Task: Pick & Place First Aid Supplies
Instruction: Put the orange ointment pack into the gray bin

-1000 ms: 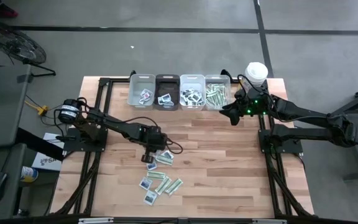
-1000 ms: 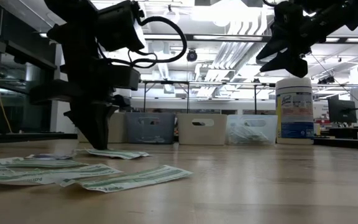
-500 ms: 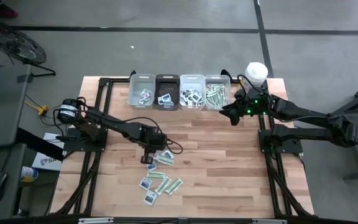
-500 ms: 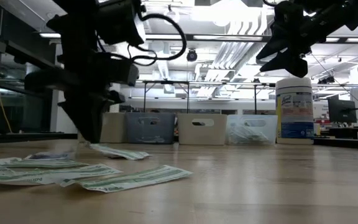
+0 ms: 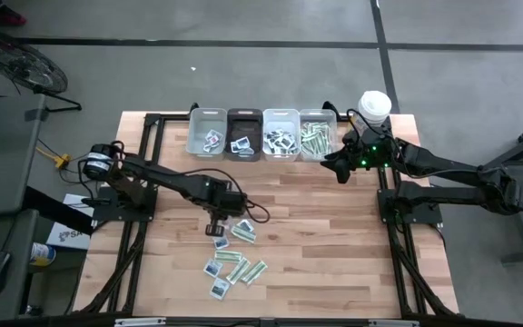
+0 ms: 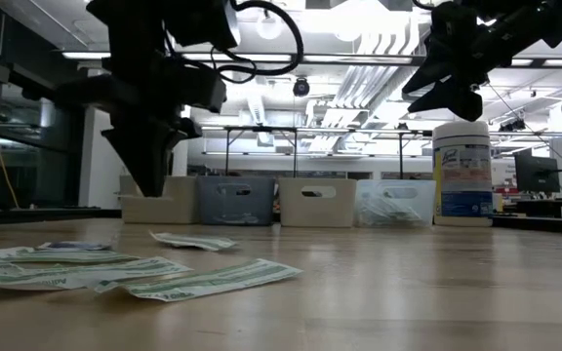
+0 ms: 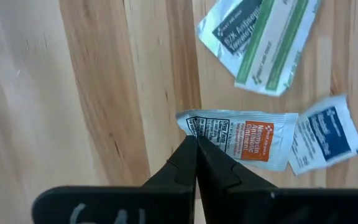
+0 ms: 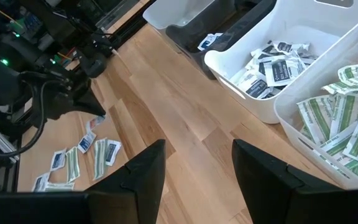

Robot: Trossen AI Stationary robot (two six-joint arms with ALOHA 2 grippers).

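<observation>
1. Currently the left pincer [image 5: 218, 218] sits at centre-left of the high view, above the scattered first aid supplies [image 5: 234, 259] on the wooden desk [image 5: 334, 245].
2. Its fingers [image 7: 213, 171] are pressed together on the corner of a white packet with an orange panel [image 7: 244, 138] — the left wrist view shows the tips clamped on its edge.
3. Just beside that packet, toward the right of the same view, lies a blue-and-white packet [image 7: 325, 138]; a green-striped packet [image 7: 266, 37] lies at the upper right.
4. The low view shows the left pincer [image 6: 149, 185] raised clear of the desk, with flat packets lying at lower left.
5. At the upper right of the high view the right pincer [image 5: 338, 169] hangs beside the row of four bins [image 5: 261, 134], its fingers [image 8: 135, 177] spread apart and holding nothing.
6. More packets fill the bins — green-striped ones in the rightmost bin [image 8: 347, 118].
7. A white canister [image 5: 374, 104] stands just right of the bins.
</observation>
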